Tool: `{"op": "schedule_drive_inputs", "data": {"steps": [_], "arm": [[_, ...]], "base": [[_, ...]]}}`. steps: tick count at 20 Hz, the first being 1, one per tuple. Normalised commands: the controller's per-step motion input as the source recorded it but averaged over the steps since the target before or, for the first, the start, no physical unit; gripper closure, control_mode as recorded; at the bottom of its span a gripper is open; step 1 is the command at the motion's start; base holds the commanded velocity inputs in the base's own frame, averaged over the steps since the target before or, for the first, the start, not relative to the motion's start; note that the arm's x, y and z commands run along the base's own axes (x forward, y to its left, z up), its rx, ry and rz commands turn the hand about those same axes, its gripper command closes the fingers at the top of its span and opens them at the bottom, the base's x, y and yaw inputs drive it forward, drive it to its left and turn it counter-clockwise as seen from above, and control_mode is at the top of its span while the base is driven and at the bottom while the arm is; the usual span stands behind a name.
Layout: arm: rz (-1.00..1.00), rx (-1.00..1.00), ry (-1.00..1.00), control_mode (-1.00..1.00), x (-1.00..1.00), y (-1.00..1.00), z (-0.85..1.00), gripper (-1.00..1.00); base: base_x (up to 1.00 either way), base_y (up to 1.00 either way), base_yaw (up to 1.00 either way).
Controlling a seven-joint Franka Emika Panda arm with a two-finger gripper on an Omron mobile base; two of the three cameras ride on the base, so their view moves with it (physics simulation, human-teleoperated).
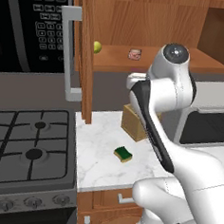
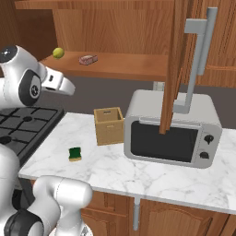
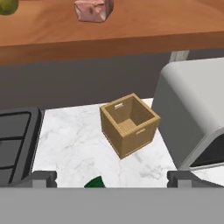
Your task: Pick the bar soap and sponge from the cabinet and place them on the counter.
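Observation:
The pinkish bar soap (image 1: 134, 54) (image 2: 88, 59) (image 3: 92, 9) lies on the open cabinet's wooden shelf (image 1: 117, 63) (image 2: 129, 64). The sponge (image 1: 123, 154) (image 2: 75, 154), green on top over yellow, rests flat on the white marble counter (image 1: 95, 167) (image 2: 138, 175). In the hand view just its green corner (image 3: 95, 183) peeks up at the bottom. My gripper (image 3: 112, 179) is open, its fingertips (image 3: 41, 178) wide apart with nothing between them. It hovers over the counter below shelf height, looking past the sponge toward a wooden box.
An open wooden box (image 1: 132, 122) (image 2: 109, 125) (image 3: 129, 124) stands on the counter beside a grey microwave (image 2: 173, 129) (image 3: 192, 109). A yellow-green fruit (image 1: 97, 47) (image 2: 58, 52) sits on the shelf left of the soap. The open cabinet door (image 1: 85, 54) juts forward. A black gas stovetop (image 1: 30, 145) lies left.

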Motion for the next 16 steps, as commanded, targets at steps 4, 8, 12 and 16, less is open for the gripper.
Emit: {"op": "schedule_drive_inputs", "data": {"steps": [4,8,12,16], "arm": [[-0.03,-0.04,-0.09,-1.00,0.00,0.00,0.45,-1.00],[-0.02,-0.02,-0.06,-1.00,0.00,0.00,0.43,-1.00],[-0.02,-0.03,-0.04,-1.00,-0.02,0.06,0.34,-1.00],[-0.06,-0.04,-0.01,-1.00,0.13,0.02,0.34,-1.00]], "base": [[0.00,0.00,0.00],[0.00,0.00,0.00],[0.00,0.00,0.00],[0.00,0.00,0.00]]}}
